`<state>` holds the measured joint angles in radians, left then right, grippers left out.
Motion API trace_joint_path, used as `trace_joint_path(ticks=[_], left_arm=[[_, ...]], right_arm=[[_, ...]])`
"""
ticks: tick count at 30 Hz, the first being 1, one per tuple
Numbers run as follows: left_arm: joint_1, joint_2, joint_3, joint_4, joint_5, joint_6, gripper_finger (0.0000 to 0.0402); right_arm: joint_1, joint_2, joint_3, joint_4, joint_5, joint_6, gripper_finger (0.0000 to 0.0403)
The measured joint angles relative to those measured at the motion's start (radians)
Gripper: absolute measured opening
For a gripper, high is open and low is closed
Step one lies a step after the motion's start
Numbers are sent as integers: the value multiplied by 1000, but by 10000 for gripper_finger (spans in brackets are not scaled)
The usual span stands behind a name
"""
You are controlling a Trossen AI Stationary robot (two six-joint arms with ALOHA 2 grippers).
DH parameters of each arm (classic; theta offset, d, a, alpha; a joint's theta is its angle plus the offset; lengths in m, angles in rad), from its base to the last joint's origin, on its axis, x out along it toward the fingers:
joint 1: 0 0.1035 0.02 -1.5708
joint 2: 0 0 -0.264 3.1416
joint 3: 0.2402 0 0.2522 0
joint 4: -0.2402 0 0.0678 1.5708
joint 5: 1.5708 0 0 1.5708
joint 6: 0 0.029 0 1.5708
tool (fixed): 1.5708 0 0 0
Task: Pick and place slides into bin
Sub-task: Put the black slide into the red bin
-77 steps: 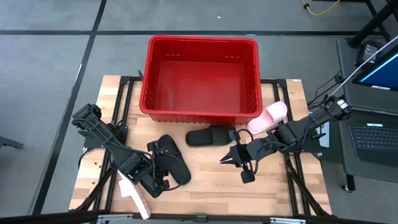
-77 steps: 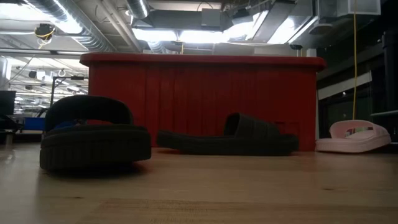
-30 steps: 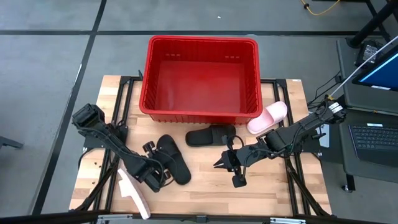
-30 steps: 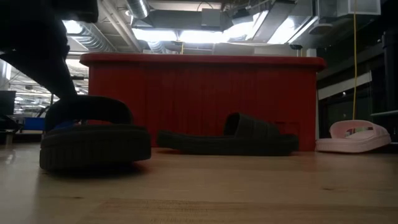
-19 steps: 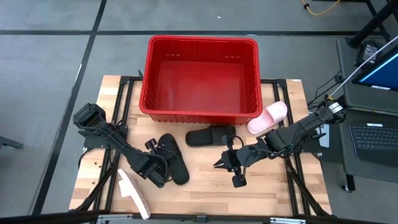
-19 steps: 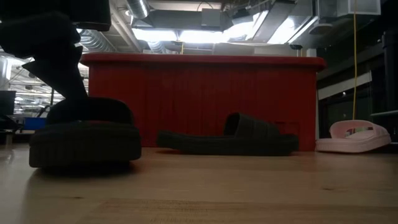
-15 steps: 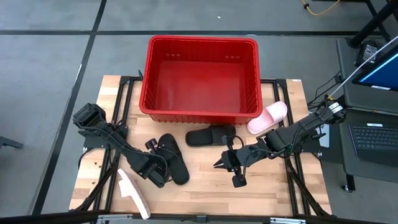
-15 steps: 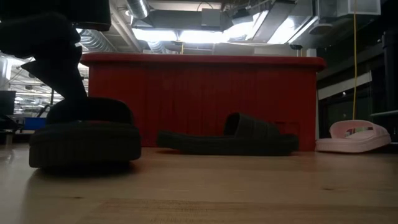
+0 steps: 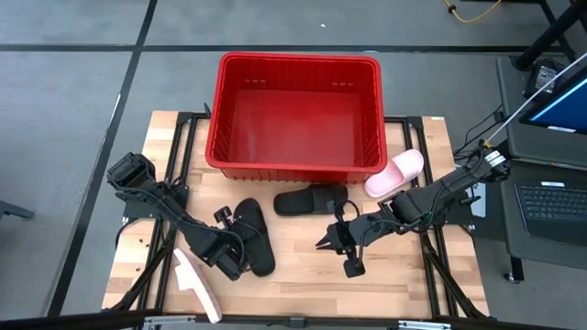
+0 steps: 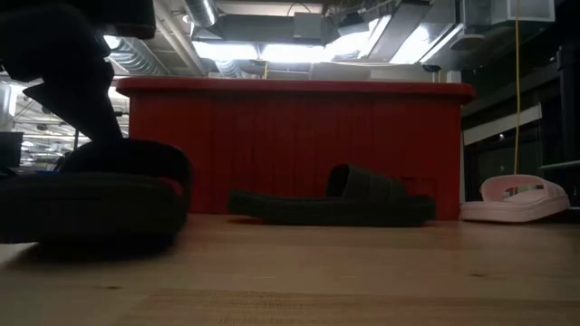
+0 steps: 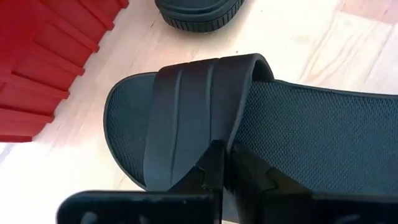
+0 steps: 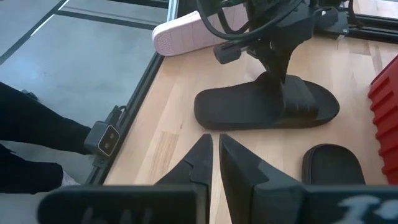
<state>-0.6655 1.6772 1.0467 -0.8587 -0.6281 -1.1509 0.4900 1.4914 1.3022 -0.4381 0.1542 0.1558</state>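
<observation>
The red bin stands at the table's far middle. One black slide lies near left, and my left gripper is shut on its strap. A second black slide rests sole-down in front of the bin. A pink slide lies by the bin's right corner. Another pink slide lies at the near left edge. My right gripper hovers shut over the table's middle, holding nothing. My left gripper pinches the black slide's strap between its two fingers, at the strap's edge on the heel side. The fingers come from above, slanting down, at the strap's side. The slide stays level and low; whether its sole touches the table I cannot tell.
Bare wood lies between the slides and the table's near edge. A laptop sits on a stand to the right. A person's dark-clothed leg shows beside the table in the right wrist view.
My left gripper has come down on the black slide's strap and taken hold. The slide has turned a little on the spot, its near end swinging toward the table's left, and it has shifted a little toward the left.
</observation>
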Motion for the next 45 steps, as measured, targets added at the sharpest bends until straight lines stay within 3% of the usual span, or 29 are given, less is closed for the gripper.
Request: trace_joint_path(ticks=[16, 25, 31, 40, 45], left_arm=[[-15, 1, 248, -16, -6, 179, 4], [-15, 1, 422, -96, -171, 334, 3], [-15, 1, 525, -150, -259, 461, 3], [24, 1, 696, -207, -348, 614, 3], [55, -6, 740, -219, -416, 775, 3]], right_arm=[[1, 0, 0, -1, -73, 26, 32], [0, 0, 0, 6, -72, 26, 30], [22, 0, 17, 38, -69, -27, 5], [30, 0, 120, 23, 63, -194, 6], [30, -11, 158, -14, 266, -227, 8]])
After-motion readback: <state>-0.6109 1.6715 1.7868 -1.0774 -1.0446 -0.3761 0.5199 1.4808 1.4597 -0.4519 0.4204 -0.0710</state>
